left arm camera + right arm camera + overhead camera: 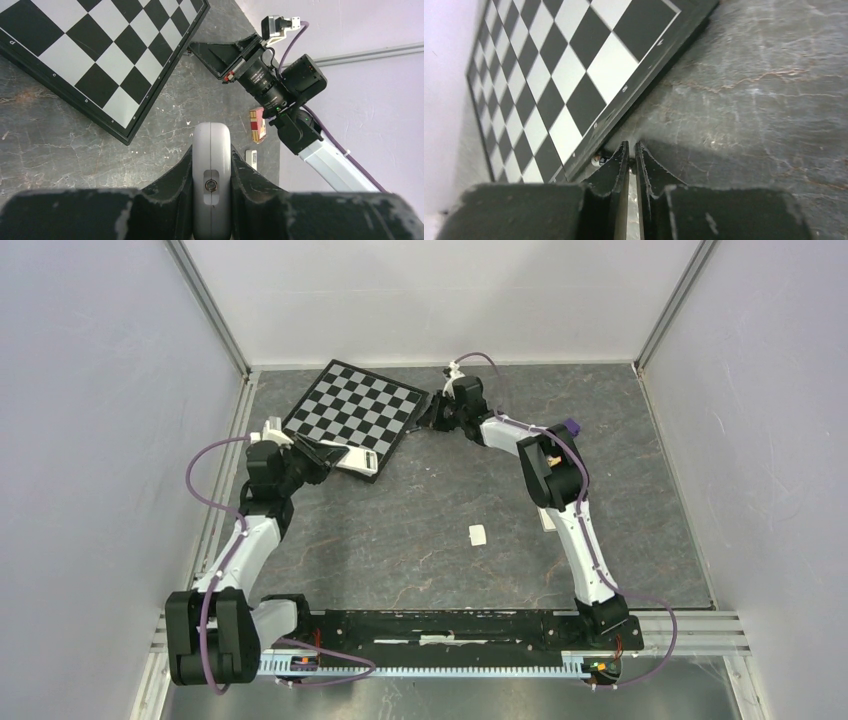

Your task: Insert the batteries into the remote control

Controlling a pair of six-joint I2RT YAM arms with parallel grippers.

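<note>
Left gripper (212,165) clamped on the grey remote control (211,140) mid left of the top view, chessboard (355,405) upper centre, right gripper (631,146) low on the counter (430,530), jaws nearly together, 1 battery (598,160) end just left of its fingertips, against the board's edge.

Left of the chessboard (355,408), the left arm (245,545) had white shells, black joints and a lilac cable (189,478). The left end effector (211,152) had black fingers (167,182) with chipped edges. Right of the chessboard, the right arm (585,540) matched, with a white clip (571,427), and the right end effector (631,147) was equally scuffed.
</note>
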